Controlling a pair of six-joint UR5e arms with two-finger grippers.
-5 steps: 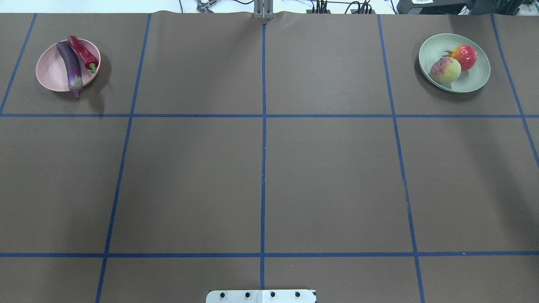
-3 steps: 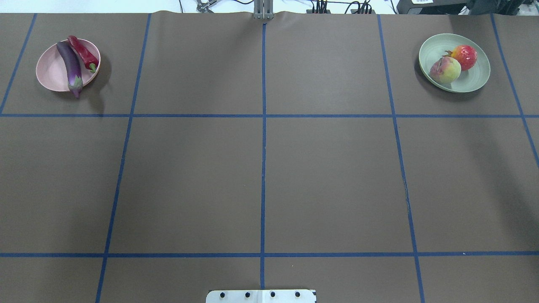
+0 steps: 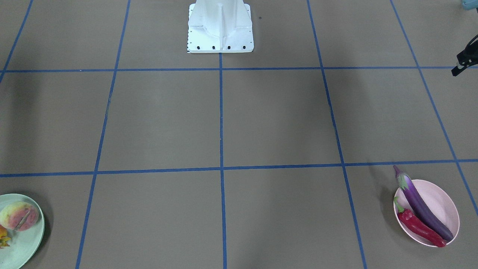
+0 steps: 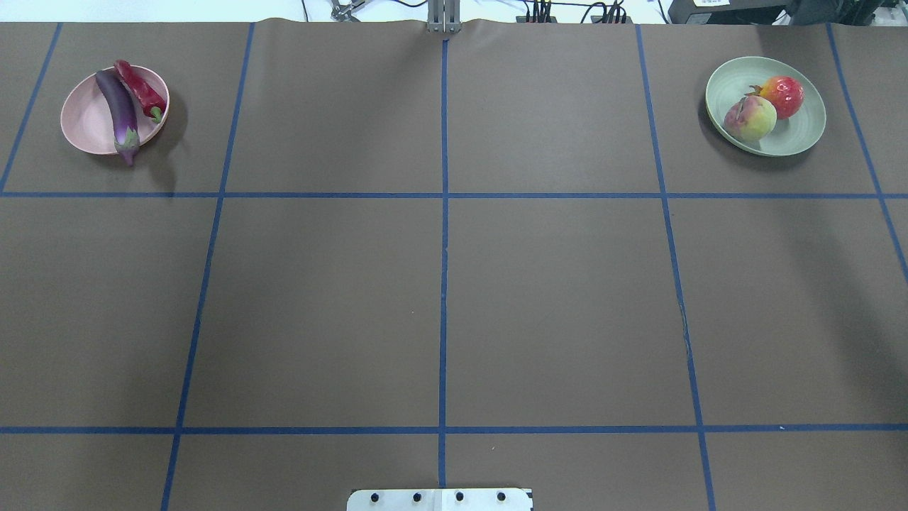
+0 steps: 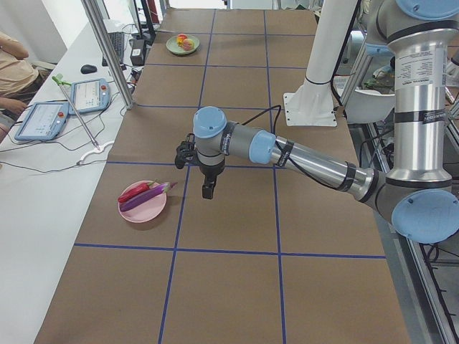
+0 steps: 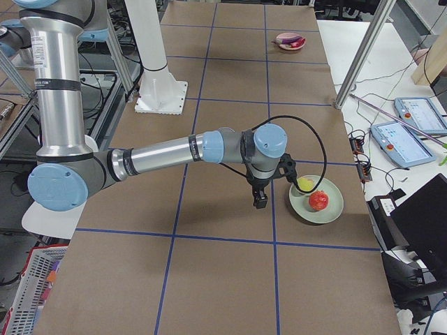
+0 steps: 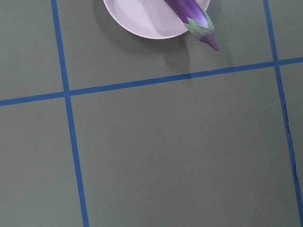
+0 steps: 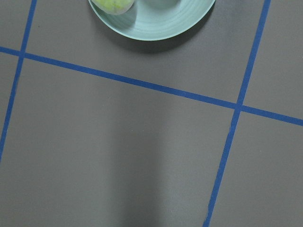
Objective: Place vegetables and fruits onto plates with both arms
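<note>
Brown paper covers the table (image 4: 553, 305), split into big squares by blue tape lines (image 4: 443, 284). White base (image 3: 220, 28) sits at the robot's edge on the centre line.

Left arm (image 5: 308, 161) reaches out low over the table. The left gripper (image 5: 207, 190) points down and hangs above bare paper near the pink plate, holding nothing. It shows properly in the side view only, and its jaws are open. Right arm (image 6: 167, 153) does the same on the other side. The right gripper (image 6: 260, 201) hangs above the paper just beside the green plate, empty. Jaws are open there too.

Pink plate (image 4: 85, 121) is in the far left corner square, green plate (image 4: 801, 135) in the far right one, well apart.

Eggplant (image 4: 119, 113) lies across the pink plate, its cap end sticking out over the rim toward the robot. Pomegranate (image 4: 784, 96) and peach (image 4: 750, 118) sit touching on the green plate, the peach nearer the table centre. Chili (image 4: 140, 89) lies on the pink plate right alongside the eggplant, on its centre-facing side, stem toward the robot.
</note>
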